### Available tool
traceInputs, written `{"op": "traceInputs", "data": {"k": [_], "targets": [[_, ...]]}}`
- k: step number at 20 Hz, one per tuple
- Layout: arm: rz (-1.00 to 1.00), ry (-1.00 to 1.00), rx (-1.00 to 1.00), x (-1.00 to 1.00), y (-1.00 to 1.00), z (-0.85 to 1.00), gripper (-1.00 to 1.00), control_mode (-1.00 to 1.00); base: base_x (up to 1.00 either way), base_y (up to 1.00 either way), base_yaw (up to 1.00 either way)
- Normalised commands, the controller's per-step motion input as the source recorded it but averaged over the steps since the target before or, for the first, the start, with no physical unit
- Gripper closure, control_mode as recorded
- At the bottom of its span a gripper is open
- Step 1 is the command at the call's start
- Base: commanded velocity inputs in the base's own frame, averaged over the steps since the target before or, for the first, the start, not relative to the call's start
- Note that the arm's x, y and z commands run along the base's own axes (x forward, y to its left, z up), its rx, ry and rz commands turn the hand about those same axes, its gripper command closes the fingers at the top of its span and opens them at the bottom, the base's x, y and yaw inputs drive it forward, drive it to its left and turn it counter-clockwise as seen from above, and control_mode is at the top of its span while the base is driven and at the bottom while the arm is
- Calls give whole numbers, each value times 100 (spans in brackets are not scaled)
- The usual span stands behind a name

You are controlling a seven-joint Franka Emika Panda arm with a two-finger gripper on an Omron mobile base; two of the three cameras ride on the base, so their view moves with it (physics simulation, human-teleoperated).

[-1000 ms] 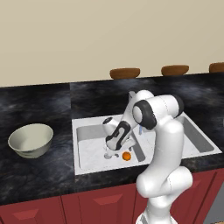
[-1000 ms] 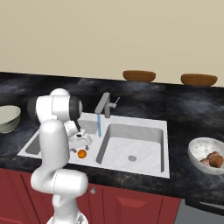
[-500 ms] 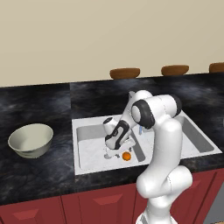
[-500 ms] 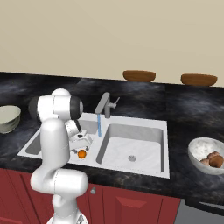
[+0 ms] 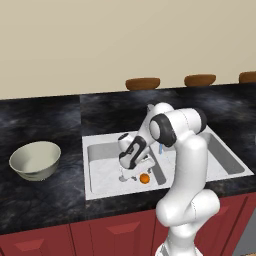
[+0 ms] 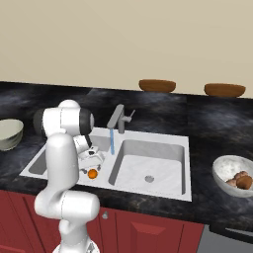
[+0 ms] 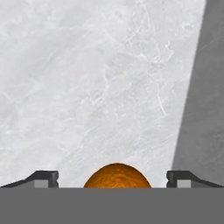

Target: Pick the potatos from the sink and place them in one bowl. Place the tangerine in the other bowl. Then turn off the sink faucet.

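Note:
The tangerine point(image 5: 144, 178) point(image 6: 92, 173) point(image 7: 117, 176), a small orange ball, lies on the floor of the left basin of the white sink point(image 5: 88, 170) point(image 6: 148, 163), near its front wall. My gripper point(image 5: 136, 174) point(image 6: 91, 165) point(image 7: 112, 179) reaches down into that basin and stands open right over it, one finger tip on each side of the fruit. Two brown potatos point(image 6: 239, 180) rest in a speckled bowl point(image 6: 225, 165) at the right. The cream-green bowl point(image 5: 35, 160) point(image 6: 10, 133) sits empty on the left. Water point(image 6: 111, 141) runs from the grey faucet point(image 6: 118, 118).
Black stone counter point(image 5: 45, 195) surrounds the sink. Flat brown ovals point(image 5: 142, 82) point(image 6: 157, 85) line the back wall. The basin's front wall and the divider stand close to the hand. Red cabinet fronts point(image 5: 110, 232) run below.
The hand has eased slightly lower and leftward in the left basin, closer over the tangerine. The tangerine and the bowls have stayed in place.

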Motion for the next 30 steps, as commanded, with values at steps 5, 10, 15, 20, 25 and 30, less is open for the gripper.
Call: {"op": "traceInputs", "data": {"k": [5,10,15,20,25,30], "targets": [[0,4,0,-12,0,-12,-100,-100,0,0,0],[0,4,0,-20,0,-15,-100,-100,0,0,0],[0,5,0,-33,-4,-13,-100,-100,0,0,0],[0,1,0,-28,-5,-14,-100,-100,0,0,0],[0,1,0,-23,-5,-16,-100,-100,0,0,0],[0,0,0,-27,-9,-11,-100,-100,0,0,0]]}}
